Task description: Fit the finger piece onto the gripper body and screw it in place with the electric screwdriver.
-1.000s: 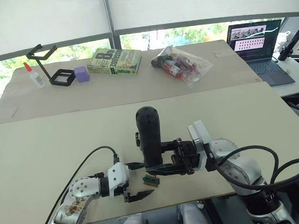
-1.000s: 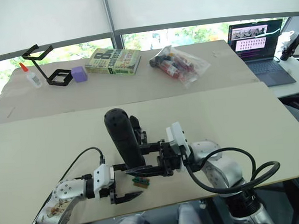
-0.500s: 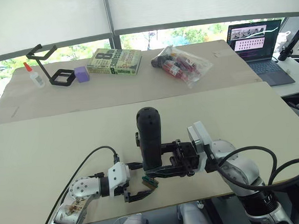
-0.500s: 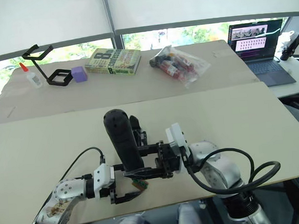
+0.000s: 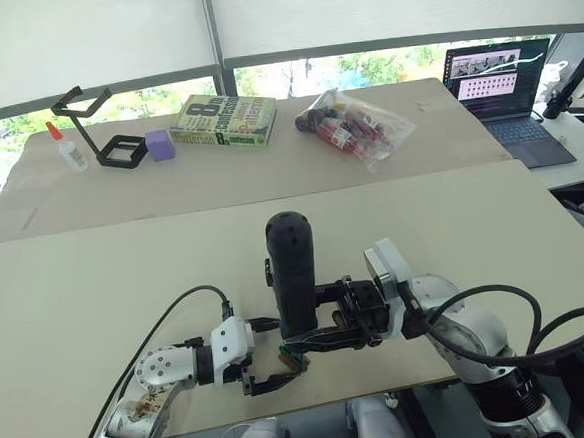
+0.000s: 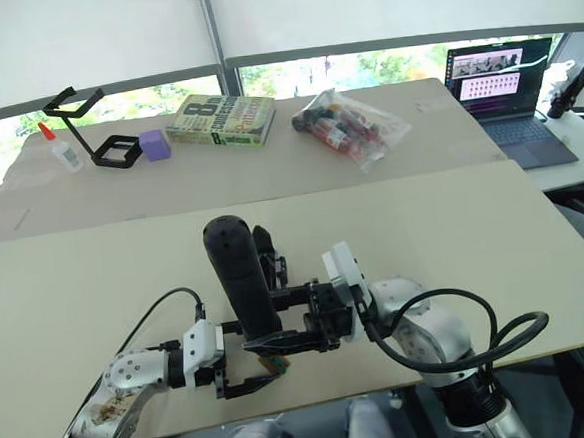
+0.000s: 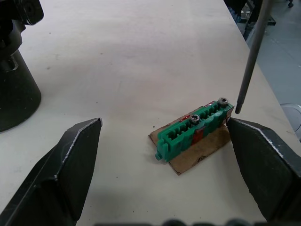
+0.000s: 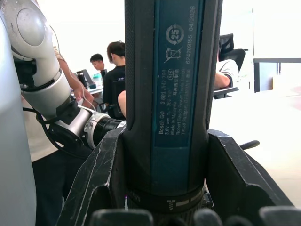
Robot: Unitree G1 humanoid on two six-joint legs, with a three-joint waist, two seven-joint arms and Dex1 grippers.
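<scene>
Electric screwdriver [image 5: 292, 272] upright, clamped in right hand [image 5: 325, 329]; left hand [image 7: 164, 155] wide, seemingly straddling green block [image 7: 194, 130].

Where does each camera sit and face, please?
Left eye view: head, facing down over the beige table; both arms show.
Right eye view: same scene, alongside.
Left wrist view: along the open left pincer toward a small green-and-red block.
Right wrist view: along the right pincer gripping the thick black cylindrical electric screwdriver.
Eye views also show that screwdriver.

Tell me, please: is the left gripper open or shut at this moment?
Open. In the left wrist view, the left gripper has its two fingers spread wide apart, with the green block lying on the table between them.
</scene>
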